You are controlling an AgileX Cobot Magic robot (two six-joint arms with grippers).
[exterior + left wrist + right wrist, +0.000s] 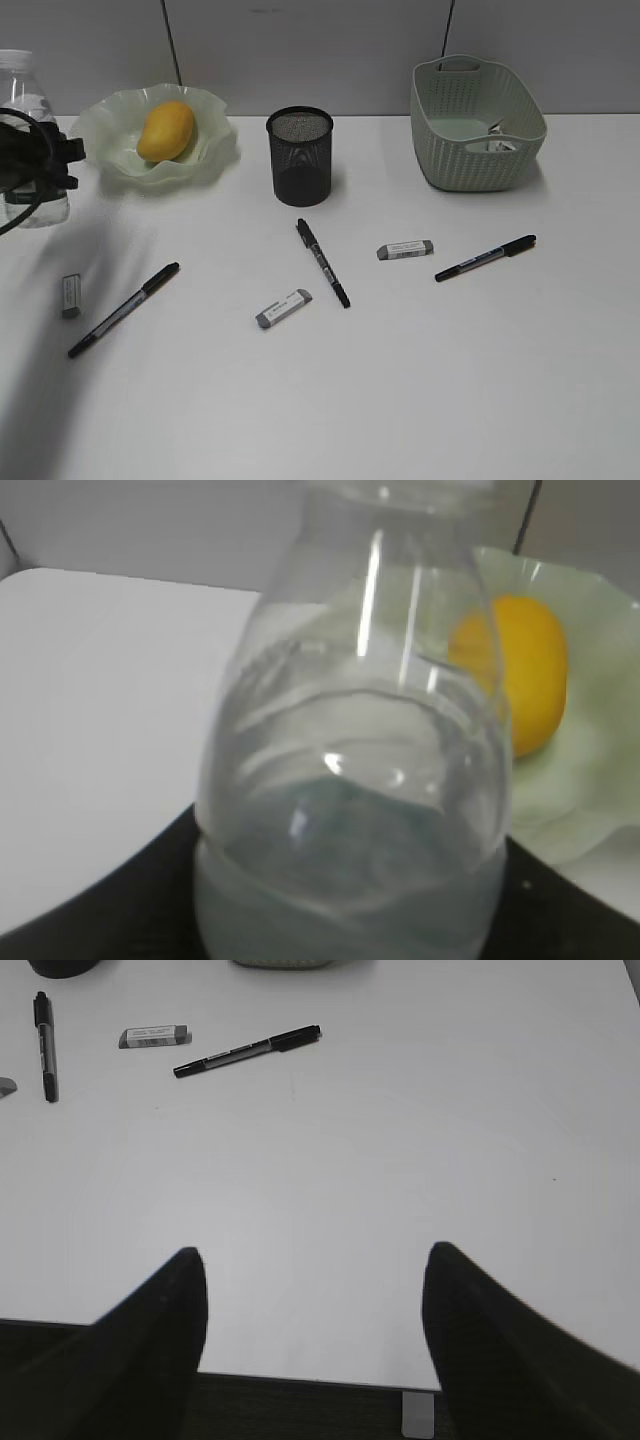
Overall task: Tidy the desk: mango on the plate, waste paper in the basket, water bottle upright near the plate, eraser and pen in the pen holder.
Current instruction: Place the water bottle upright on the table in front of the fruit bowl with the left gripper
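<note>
The clear water bottle (22,85) is held upright over the far left of the desk (400,380), beside the wavy-rimmed green plate (215,150). My left gripper (45,160) is shut around it; the bottle (350,730) fills the left wrist view. The mango (166,130) lies on the plate and also shows in the left wrist view (525,670). The waste paper (500,141) lies in the woven basket (470,120). The black mesh pen holder (300,155) stands in the middle. My right gripper (315,1270) is open and empty over the desk's front edge.
Three black pens (125,308) (322,262) (485,258) and three grey-white erasers (70,296) (283,308) (404,249) lie loose on the desk. The right wrist view shows two pens (247,1050) and one eraser (153,1036).
</note>
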